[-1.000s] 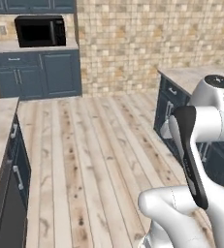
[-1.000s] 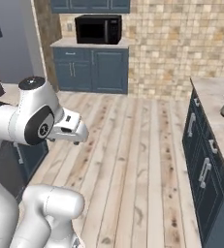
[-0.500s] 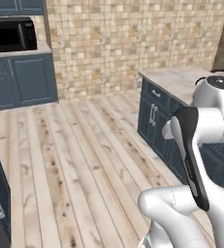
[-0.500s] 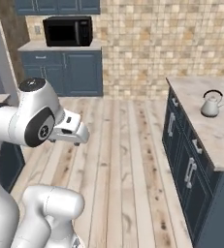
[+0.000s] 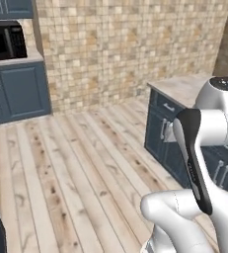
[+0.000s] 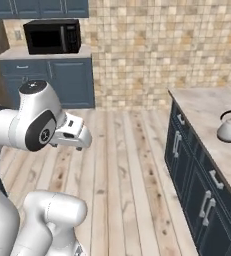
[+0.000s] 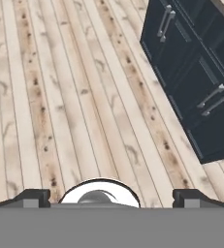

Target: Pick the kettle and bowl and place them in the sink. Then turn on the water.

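Observation:
The kettle (image 6: pixel 230 127), small and silvery-grey with a thin black arched handle, stands upright on the stone counter (image 6: pixel 202 105) at the right of the right base view. My gripper (image 7: pixel 113 197) is open, its two dark fingertips (image 7: pixel 33 196) far apart with nothing between them. It hangs over the wooden floor and looks down at it, well away from the kettle. The arm is folded close to the base. The bowl, the sink and the water are out of view.
Dark blue cabinet fronts with silver handles (image 7: pixel 191 63) run under the counter, to the right of my hand. A black microwave (image 6: pixel 52 36) sits on blue cabinets against the tiled back wall. Plank floor (image 5: pixel 71 163) lies between me and the counter.
The whole picture has shifted: the camera has moved with the base, so the microwave slides left and the right-hand counter looms larger. The arm holds its pose and the gripper stays open.

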Available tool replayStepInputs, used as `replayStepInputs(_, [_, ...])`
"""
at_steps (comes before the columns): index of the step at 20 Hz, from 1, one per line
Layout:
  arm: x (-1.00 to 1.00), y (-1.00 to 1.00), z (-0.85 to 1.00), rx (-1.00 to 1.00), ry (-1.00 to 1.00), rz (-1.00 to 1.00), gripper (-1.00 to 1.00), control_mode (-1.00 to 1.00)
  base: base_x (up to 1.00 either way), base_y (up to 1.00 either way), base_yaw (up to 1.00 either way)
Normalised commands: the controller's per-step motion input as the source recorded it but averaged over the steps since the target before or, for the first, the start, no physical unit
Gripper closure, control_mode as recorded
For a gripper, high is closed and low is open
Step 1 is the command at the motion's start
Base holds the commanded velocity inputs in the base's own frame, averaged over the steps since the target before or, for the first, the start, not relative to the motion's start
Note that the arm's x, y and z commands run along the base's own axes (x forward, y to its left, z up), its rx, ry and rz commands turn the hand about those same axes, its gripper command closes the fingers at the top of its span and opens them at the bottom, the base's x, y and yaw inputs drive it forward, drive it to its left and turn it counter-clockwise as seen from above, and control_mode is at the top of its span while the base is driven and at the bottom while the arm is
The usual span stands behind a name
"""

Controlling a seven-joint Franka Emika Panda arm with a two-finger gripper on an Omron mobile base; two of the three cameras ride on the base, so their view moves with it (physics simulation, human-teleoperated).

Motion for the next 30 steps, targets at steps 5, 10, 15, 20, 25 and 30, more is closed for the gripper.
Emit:
replayStepInputs(5, [0.0, 0.0, 0.0, 0.0, 0.0, 0.0, -1.0, 1.0, 0.83, 0.25, -0.18])
replayStepInputs(10, [0.0, 0.0, 0.0, 0.0, 0.0, 0.0, -1.0, 1.0, 0.79, 0.17, -0.2])
replayStepInputs(15, [0.0, 0.0, 0.0, 0.0, 0.0, 0.0, -1.0, 1.0, 0.69, 0.12, -0.27])
replayStepInputs(20, [0.0, 0.0, 0.0, 0.0, 0.0, 0.0, -1.0, 1.0, 0.54, 0.02, -0.38])
replayStepInputs(25, [0.0, 0.0, 0.0, 0.0, 0.0, 0.0, -1.0, 1.0, 0.4, 0.0, -0.47])
replayStepInputs(30, [0.0, 0.0, 0.0, 0.0, 0.0, 0.0, -1.0, 1.0, 0.39, 0.02, -0.49])
